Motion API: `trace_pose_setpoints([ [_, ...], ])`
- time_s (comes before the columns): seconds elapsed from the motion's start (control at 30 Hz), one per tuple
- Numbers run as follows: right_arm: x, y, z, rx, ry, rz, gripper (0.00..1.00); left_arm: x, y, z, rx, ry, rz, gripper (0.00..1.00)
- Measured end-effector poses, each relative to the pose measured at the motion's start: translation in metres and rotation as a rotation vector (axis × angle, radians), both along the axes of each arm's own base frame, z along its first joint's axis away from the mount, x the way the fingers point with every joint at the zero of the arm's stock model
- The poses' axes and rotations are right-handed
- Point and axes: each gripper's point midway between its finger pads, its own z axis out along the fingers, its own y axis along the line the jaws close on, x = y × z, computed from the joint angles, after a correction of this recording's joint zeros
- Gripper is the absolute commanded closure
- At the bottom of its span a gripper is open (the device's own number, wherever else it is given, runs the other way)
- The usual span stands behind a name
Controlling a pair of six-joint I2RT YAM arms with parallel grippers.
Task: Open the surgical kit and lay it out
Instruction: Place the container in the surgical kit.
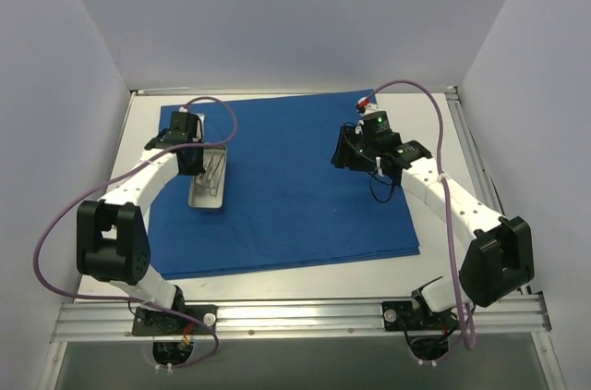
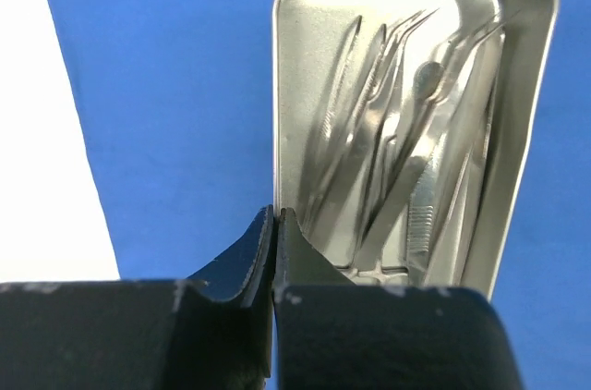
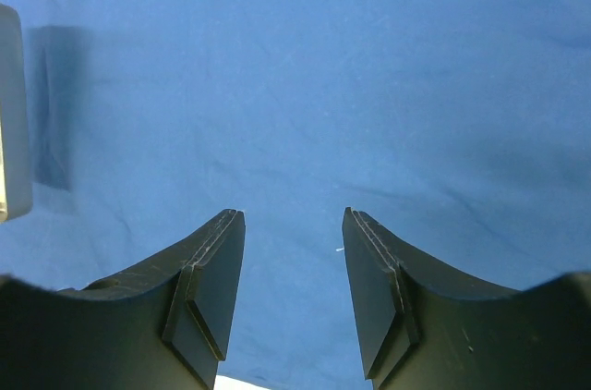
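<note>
Several overlapping instruments (image 2: 374, 108) end hidden behind the left tool (image 2: 276, 216).

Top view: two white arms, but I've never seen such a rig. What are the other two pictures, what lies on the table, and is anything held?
Two robot arms, the left arm and the right arm, are bolted at the near edge of the table, filmed from above. The other pictures come from cameras on their wrists. A blue cloth lies spread out, bearing a metal tray of thin instruments. The left gripper is shut at the tray's left side; whether it pinches the rim is unclear. The right gripper hangs open over bare cloth, holding nothing.
</note>
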Motion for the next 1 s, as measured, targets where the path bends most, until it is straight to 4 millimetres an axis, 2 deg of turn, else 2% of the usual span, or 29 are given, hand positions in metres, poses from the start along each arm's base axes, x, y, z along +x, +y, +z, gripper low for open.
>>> trace_pose_setpoints([
  [0.13,0.000,0.001,-0.005,-0.008,0.011,0.005,0.52,0.002,0.021,-0.007,-0.004,0.016,-0.058,0.98],
  [0.3,0.001,0.002,-0.010,-0.014,0.021,0.008,0.52,0.016,0.041,-0.008,-0.034,-0.017,-0.104,0.98],
  [0.43,0.002,0.003,-0.015,-0.016,0.030,0.010,0.52,0.026,0.048,-0.034,-0.064,0.017,-0.141,0.98],
  [0.53,0.002,0.004,-0.015,-0.013,0.030,0.016,0.52,0.024,0.058,-0.059,-0.082,0.075,-0.138,0.98],
  [0.6,0.003,0.005,-0.014,-0.012,0.027,0.019,0.52,0.022,0.065,-0.068,-0.090,0.096,-0.130,0.98],
  [0.77,0.003,0.004,-0.014,-0.016,0.023,0.025,0.52,0.025,0.076,-0.066,-0.081,0.091,-0.121,0.98],
  [1.0,0.003,0.004,-0.014,-0.018,0.022,0.027,0.52,0.030,0.080,-0.067,-0.066,0.091,-0.114,0.98],
])
